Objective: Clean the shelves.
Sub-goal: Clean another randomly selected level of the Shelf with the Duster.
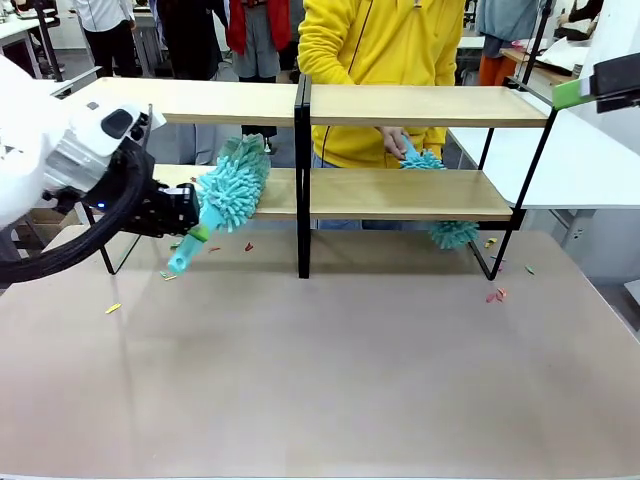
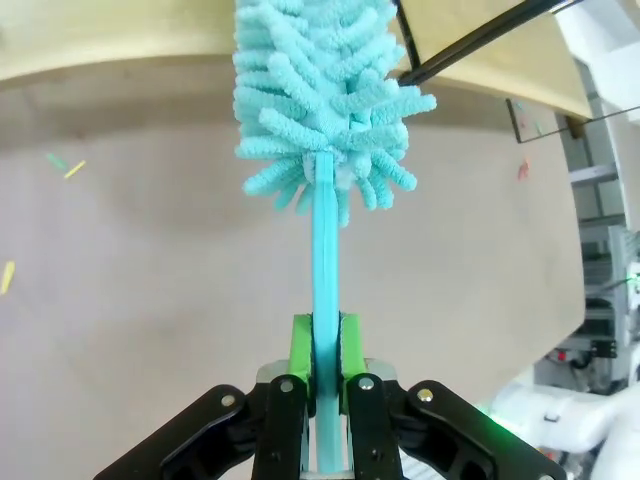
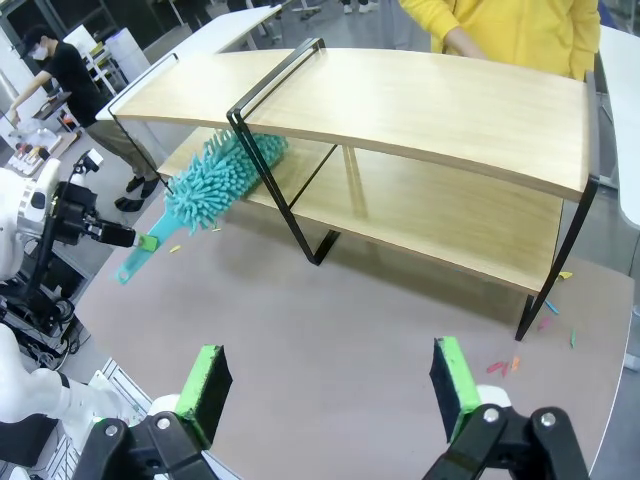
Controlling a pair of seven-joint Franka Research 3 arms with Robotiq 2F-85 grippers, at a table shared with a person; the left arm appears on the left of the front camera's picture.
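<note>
I hold a teal duster in my left gripper; the green pads are pressed on its flat handle, a little above the handle's end. The fluffy head lies on the lower board of the shelves, at the left half, about 10 o'clock from the table middle in the front view. The shelves stand along the far side of the table, wide across it.

To do this step well, I think I should keep the handle low and nearly level, so the fibres stay flat on the board, and sweep slowly toward the open front edge. I must watch the black centre post, because the head is near it.

My right gripper is spread wide with nothing between the pads, hanging high over the table at the right.

My count: four boards in the rack, and two dusters. The second duster is in the person's hand at the lower board on the right. Several small coloured scraps lie on the table; I count about eight, not surely.
</note>
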